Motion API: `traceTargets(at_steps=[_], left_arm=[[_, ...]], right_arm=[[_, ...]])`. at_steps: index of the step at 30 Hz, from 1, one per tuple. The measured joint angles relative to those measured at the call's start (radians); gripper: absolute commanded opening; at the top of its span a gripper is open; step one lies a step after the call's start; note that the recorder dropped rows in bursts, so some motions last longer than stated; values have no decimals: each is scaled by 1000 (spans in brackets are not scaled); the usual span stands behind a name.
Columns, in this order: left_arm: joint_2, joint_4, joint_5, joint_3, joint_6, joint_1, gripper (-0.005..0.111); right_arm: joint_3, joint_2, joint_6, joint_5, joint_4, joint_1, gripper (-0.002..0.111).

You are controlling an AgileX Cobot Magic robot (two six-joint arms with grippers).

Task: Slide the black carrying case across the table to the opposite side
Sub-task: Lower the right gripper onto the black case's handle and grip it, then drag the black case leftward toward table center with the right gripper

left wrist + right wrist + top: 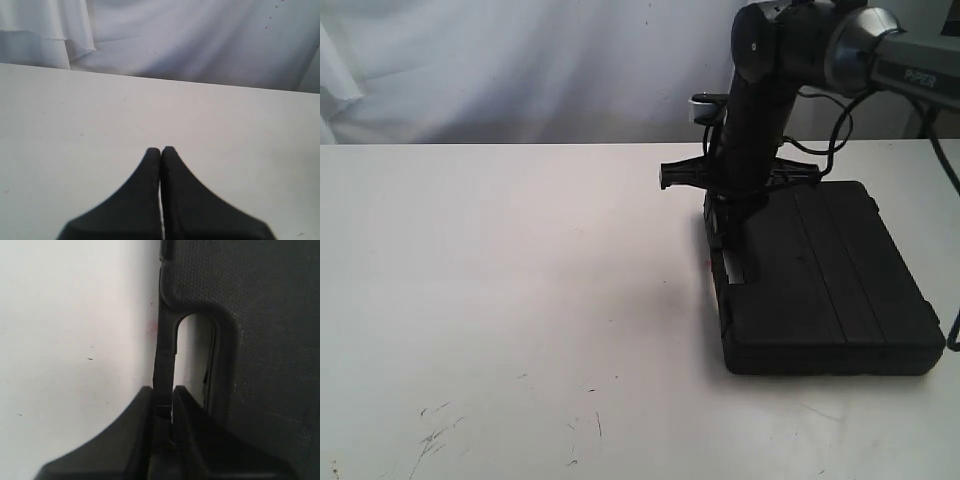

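The matte-black case [830, 285] lies flat on the right part of the white table [500, 300], ribbed lid up, its handle slot on the left edge. My right gripper [725, 235] comes straight down on that edge and is slightly open around the case's handle bar [164, 360], one finger outside it, one inside the slot [192, 355]. The textured lid [260, 340] fills the right side of the right wrist view. My left gripper [160, 150] is shut and empty over bare tabletop; it does not show in the exterior view.
A white cloth backdrop [520, 60] hangs behind the table's far edge. A tiny red spot [151, 328] marks the table beside the handle. Dark scuff marks [435, 430] lie near the front left. The right arm's cables [830, 135] loop above the case.
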Motion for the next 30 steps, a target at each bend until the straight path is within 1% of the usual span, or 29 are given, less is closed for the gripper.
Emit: traceTargets(at_steps=[2, 4, 10, 20, 24, 30], left_arm=[[0, 0, 0, 0, 0, 0, 0], [0, 0, 0, 0, 0, 0, 0], [0, 0, 0, 0, 0, 0, 0], [0, 0, 0, 0, 0, 0, 0], [0, 0, 0, 0, 0, 0, 0], [0, 0, 0, 0, 0, 0, 0]], right_arm=[[0, 15, 0, 2, 0, 0, 38], [-2, 25, 0, 2, 2, 0, 41], [-4, 66, 0, 4, 46, 0, 41], [-4, 72, 5, 4, 49, 0, 41], [-4, 72, 15, 1, 38, 0, 38], [-6, 84, 19, -5, 36, 2, 39]])
